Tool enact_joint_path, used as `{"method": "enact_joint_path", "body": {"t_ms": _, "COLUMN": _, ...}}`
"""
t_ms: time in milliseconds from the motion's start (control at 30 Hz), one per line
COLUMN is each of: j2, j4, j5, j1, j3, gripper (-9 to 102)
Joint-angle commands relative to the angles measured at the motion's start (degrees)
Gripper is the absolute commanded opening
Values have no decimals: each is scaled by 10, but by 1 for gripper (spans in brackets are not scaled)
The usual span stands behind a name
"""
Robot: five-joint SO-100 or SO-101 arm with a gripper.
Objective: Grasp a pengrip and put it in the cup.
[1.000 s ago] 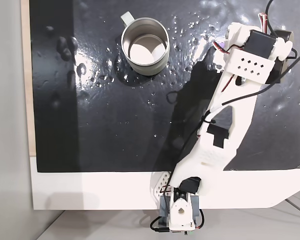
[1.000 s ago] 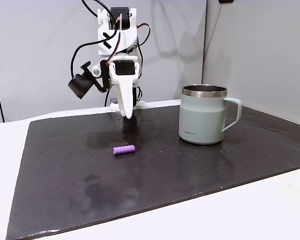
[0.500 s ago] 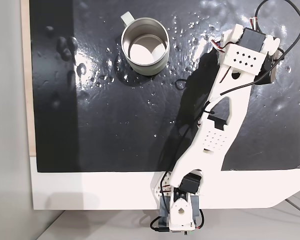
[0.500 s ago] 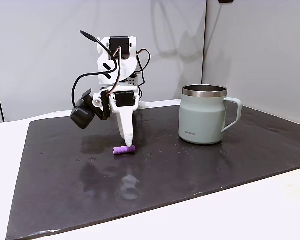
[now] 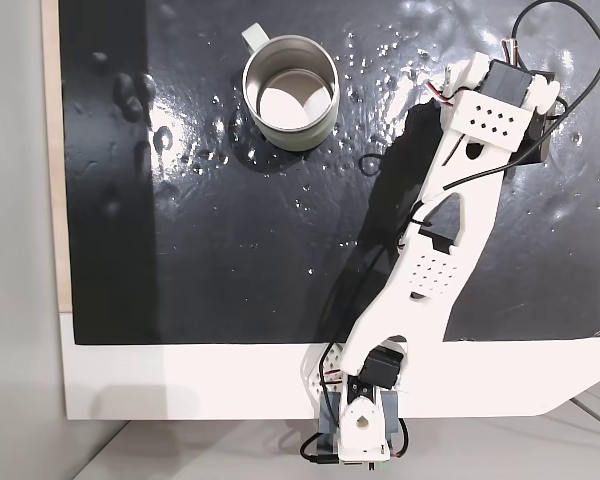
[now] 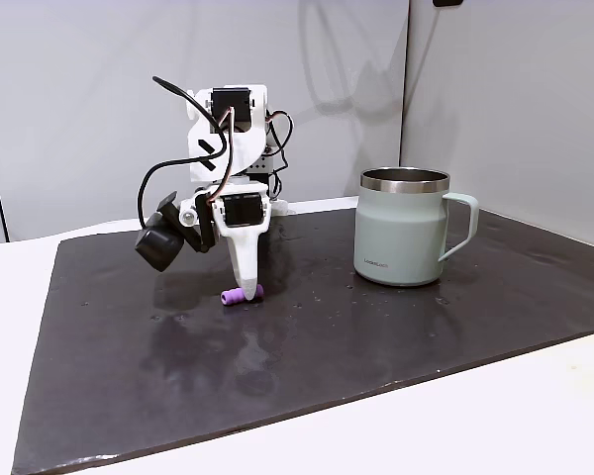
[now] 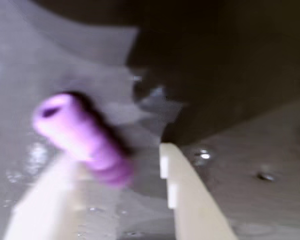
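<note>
Gripper (image 6: pixel 246 293) is low over the black mat (image 6: pixel 376 336), tips down at the pengrip (image 6: pixel 242 295). In the wrist view the two fingers (image 7: pixel 190 200) are spread, with the pengrip (image 7: pixel 82 135) lying on the mat between them, nearer the left finger; contact cannot be told because of blur. In the side-on fixed view the cup (image 6: pixel 406 228) stands upright, well apart to the right of the pengrip, with its handle pointing right. From above, the cup (image 5: pixel 290 95) sits on the far part of the mat, left of the arm (image 5: pixel 430 270).

One fixed view looks straight down; another looks level across the bench; both share the cup (image 5: pixel 289 92) (image 6: pixel 404 230). The wrist view sits close above the mat (image 7: pixel 250 165).
</note>
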Motion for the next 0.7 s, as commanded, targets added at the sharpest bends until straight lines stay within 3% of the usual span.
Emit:
{"method": "enact_joint_path", "body": {"t_ms": 0, "j2": 1, "j4": -4, "j5": -5, "j1": 11, "j3": -11, "gripper": 1}}
{"method": "enact_joint_path", "body": {"t_ms": 333, "j2": 24, "j4": 29, "j5": 7, "j1": 10, "j3": -41, "gripper": 0}}
{"method": "enact_joint_path", "body": {"t_ms": 667, "j2": 294, "j4": 32, "j5": 14, "j1": -1, "j3": 97, "gripper": 0}}
